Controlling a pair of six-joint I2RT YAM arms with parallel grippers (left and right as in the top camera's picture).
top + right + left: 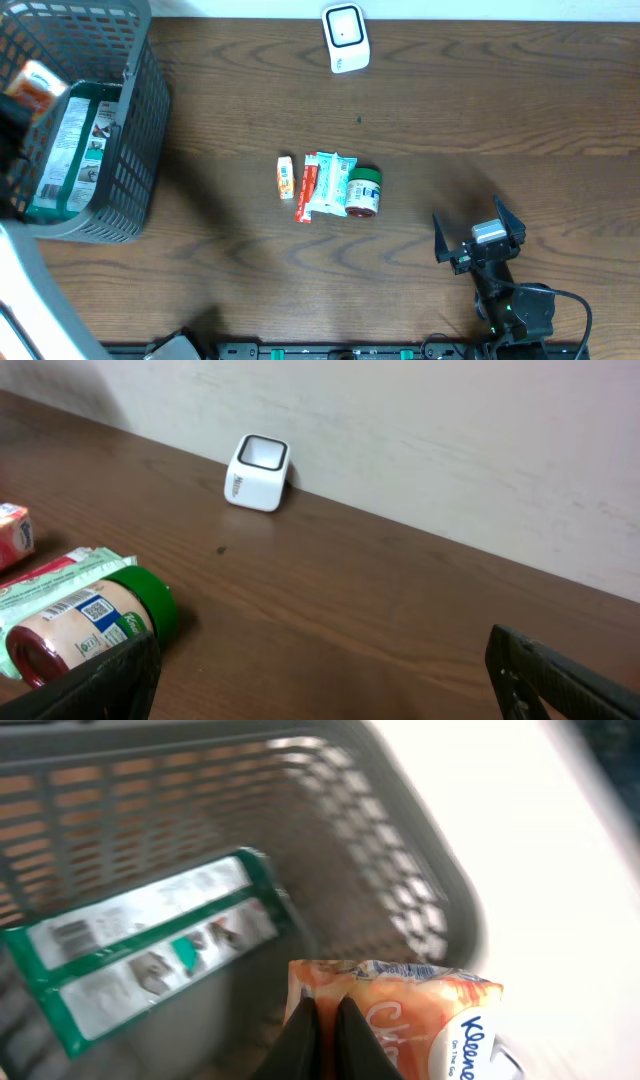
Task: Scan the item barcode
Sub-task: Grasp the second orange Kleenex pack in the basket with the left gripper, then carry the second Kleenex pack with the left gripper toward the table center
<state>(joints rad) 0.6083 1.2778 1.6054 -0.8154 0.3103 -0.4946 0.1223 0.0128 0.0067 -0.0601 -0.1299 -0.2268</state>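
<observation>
Left fingers [298,1040] clamp the Kleenex pack [420,1010] over the grey basket [130,190], upper left overhead, presumably for scanning; right fingers [95,685] gape empty.

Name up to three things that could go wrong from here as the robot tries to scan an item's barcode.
1. The left gripper pinches the soft tissue pack near one edge above the basket. The pack could slip and fall in.
2. No barcode shows on the pack, so it might reach the scanner at the far table edge facing the wrong way.
3. The jar lies on its side and may roll if nudged.
</observation>
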